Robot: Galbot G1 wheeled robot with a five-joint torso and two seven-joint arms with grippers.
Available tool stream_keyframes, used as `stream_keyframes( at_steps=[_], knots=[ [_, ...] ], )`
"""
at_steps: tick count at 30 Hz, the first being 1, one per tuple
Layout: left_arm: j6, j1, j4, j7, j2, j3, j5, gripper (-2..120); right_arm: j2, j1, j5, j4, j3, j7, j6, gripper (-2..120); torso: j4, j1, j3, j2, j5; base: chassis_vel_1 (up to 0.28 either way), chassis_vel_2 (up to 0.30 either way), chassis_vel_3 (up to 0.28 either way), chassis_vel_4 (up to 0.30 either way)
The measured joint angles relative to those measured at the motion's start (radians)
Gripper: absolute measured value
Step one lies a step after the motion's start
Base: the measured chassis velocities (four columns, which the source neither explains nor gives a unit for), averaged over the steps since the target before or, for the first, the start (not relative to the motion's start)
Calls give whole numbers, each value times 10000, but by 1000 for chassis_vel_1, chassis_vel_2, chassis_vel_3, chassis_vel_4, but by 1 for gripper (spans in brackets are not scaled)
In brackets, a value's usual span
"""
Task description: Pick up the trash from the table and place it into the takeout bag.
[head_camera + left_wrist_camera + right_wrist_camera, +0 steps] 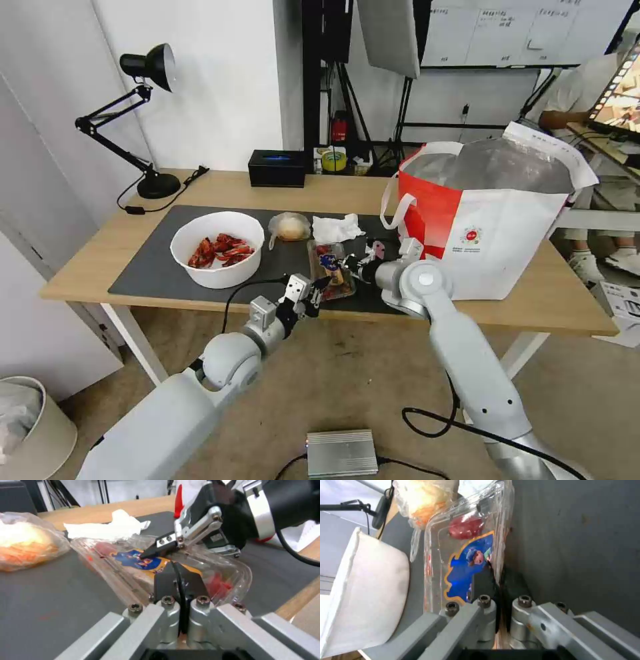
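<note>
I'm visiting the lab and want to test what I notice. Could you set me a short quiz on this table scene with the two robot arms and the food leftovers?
1. True or false: both grippers are shut on the clear plastic box.
2. What fills the white bowl?
A. red crayfish shells
B. white tissues
C. bread buns
3. Fill in: the crumpled tissue lies between the bagged bun and the ____.

Key
1. True. The left gripper pinches the box's near edge, and the right gripper pinches the side towards the takeout bag.
2. A.
3. Takeout bag, which stands open on the table.
</note>
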State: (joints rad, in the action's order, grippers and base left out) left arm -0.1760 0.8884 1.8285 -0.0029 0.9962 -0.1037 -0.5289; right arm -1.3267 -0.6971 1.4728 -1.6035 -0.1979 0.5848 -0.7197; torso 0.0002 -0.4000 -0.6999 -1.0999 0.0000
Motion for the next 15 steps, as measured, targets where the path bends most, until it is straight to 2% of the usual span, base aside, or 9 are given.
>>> stream_keyframes(
  at_steps=[5,7,8,11,12,15],
  knots=[
    [0,244,279,24,-223,241,-100,0,10,46,0,-10,2,11,-3,0,0,0,-1,0,0,0,0,0,0],
    [16,688,679,52,-425,744,-169,0,18,81,3,-37,7,18,-6,0,-2,0,-1,0,-1,0,0,0,0],
    [16,688,679,52,-425,744,-169,0,18,81,3,-37,7,18,-6,0,-2,0,-1,0,-1,0,0,0,0],
    [163,1533,1318,111,-732,1589,-201,0,62,102,5,-122,0,30,-8,0,-2,0,-1,0,-1,0,0,0,0],
    [163,1533,1318,111,-732,1589,-201,0,62,102,5,-122,0,30,-8,0,-2,0,-1,0,-1,0,0,0,0],
    [370,2567,1943,121,-641,2374,-238,0,221,12,47,-400,-129,-89,-12,0,-2,-1,-1,1,0,0,0,0,0]
  ],
)
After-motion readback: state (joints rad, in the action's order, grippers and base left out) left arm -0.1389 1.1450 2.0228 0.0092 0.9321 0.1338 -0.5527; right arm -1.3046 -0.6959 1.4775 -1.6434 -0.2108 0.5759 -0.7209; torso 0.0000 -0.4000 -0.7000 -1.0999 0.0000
